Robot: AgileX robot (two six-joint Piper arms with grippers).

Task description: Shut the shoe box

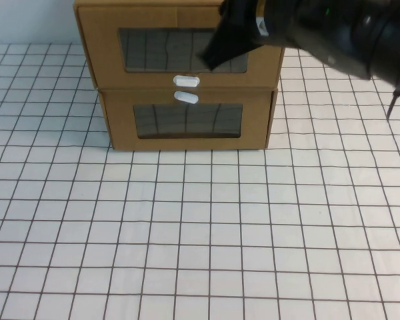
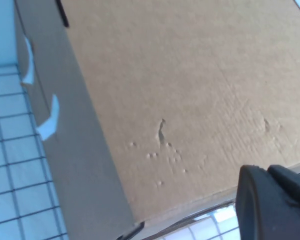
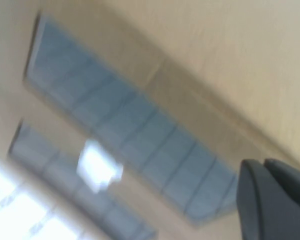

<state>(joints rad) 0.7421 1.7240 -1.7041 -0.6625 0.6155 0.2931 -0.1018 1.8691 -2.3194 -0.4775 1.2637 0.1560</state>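
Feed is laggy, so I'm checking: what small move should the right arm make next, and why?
Probably press the right end effector against the shoe box front: it sits at the window, and that front seems to overhang the lower box. The left end effector hovers by the cardboard.

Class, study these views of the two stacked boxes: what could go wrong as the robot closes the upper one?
1. The right tool is in front of the shoe box's clear window; pressing there could dent it.
2. The shoe box sits on the lower box; a hard push might shift the whole stack.
3. The left tool, close against a cardboard face, could knock it.
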